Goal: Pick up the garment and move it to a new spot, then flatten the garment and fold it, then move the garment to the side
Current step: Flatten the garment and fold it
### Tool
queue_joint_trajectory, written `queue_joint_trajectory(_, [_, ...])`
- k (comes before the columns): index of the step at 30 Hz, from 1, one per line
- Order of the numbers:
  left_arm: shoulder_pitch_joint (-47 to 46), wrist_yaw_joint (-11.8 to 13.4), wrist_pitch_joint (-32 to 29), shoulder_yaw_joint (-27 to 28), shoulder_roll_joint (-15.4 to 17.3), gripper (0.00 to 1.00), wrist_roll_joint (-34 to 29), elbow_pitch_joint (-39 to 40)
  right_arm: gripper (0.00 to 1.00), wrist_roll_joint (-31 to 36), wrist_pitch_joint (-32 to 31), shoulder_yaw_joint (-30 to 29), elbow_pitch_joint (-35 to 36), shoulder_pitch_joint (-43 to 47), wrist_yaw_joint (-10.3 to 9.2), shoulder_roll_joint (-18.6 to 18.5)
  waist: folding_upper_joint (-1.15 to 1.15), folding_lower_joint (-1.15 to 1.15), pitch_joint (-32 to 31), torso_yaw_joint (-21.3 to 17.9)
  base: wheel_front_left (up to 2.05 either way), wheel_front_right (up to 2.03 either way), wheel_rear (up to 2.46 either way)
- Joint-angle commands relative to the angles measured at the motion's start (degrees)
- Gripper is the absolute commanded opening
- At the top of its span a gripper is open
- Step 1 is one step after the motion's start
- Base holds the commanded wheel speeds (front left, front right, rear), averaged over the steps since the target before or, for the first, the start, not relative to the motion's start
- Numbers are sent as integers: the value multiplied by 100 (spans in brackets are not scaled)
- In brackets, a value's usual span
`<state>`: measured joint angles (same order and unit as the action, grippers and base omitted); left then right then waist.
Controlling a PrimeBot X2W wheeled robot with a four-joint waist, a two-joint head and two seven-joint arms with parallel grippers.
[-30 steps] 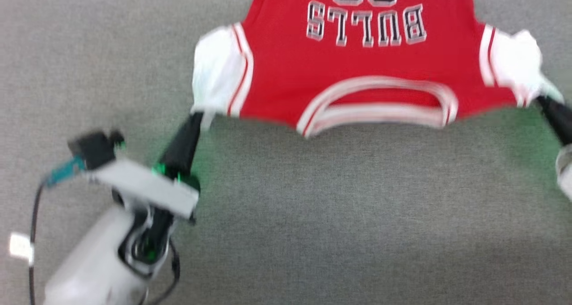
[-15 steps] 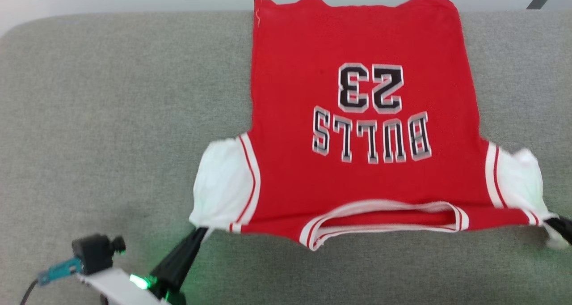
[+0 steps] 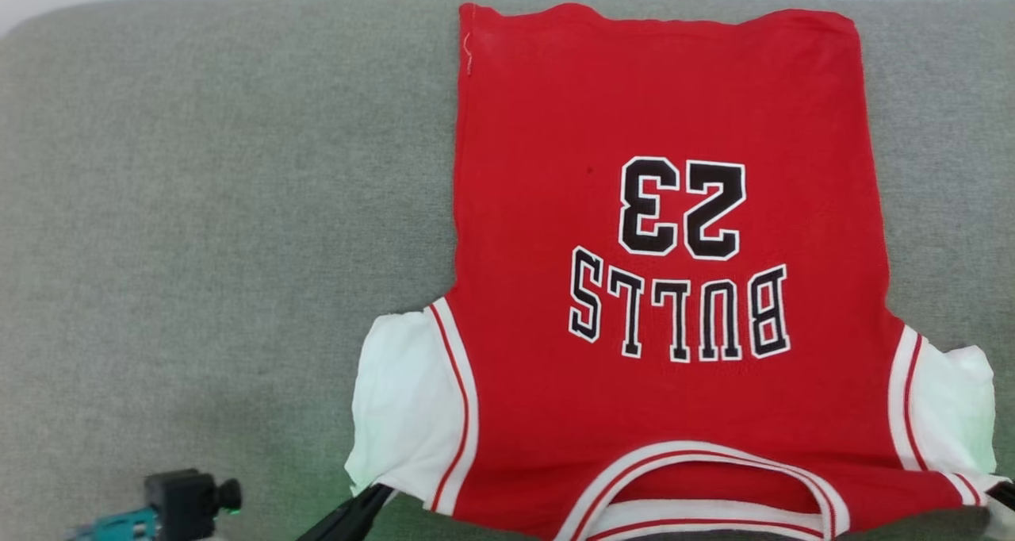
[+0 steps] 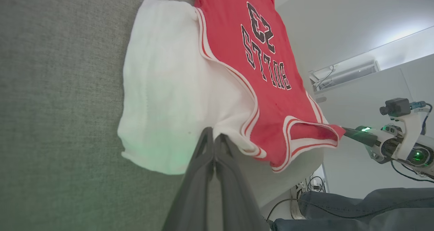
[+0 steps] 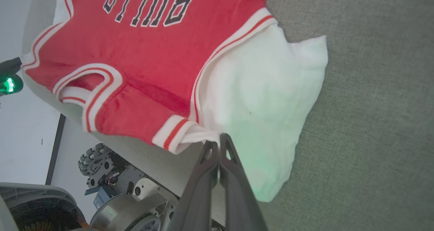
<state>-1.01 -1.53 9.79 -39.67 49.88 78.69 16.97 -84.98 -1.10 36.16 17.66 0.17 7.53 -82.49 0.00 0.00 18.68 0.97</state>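
Jaws tight on garment [image 3: 674,97]

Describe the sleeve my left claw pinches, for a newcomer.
On the grey fabric-covered table lies a red jersey-style T-shirt, collar toward the robot. Its white short sleeve on the robot's left is the one: the shut left claw pinches its near corner, while the other sleeve lies at the robot's right.
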Motion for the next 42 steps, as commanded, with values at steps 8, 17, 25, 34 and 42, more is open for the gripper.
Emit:
queue_joint_trajectory(8, [-745,-11,-637,-420,-497,0,-308,-750,0,1122,-1289,44,-266,-263,-7,533,0,0,87,27,0,0,0])
queue_joint_trajectory(17, [-1430,-76,-824,-760,-1398,0,-614,-2076,0,2531,-2274,267,-1177,-895,-8,2344,0,0,207,75,0,0,0])
queue_joint_trajectory(25, [-1631,-212,-863,-941,-1781,0,-688,-3109,0,3387,-2027,600,-1852,-1193,-29,3253,0,0,206,45,0,0,0])
queue_joint_trajectory(34, [-1527,-328,-750,-900,-1759,0,-604,-3364,100,3248,-1001,316,-1594,-1304,-14,3097,0,0,85,-91,0,0,0])
queue_joint_trajectory(42, [-1392,-243,-625,-842,-1562,0,-676,-2990,100,2416,-595,-1076,-360,-545,-6,2082,0,0,51,-52,0,0,0])
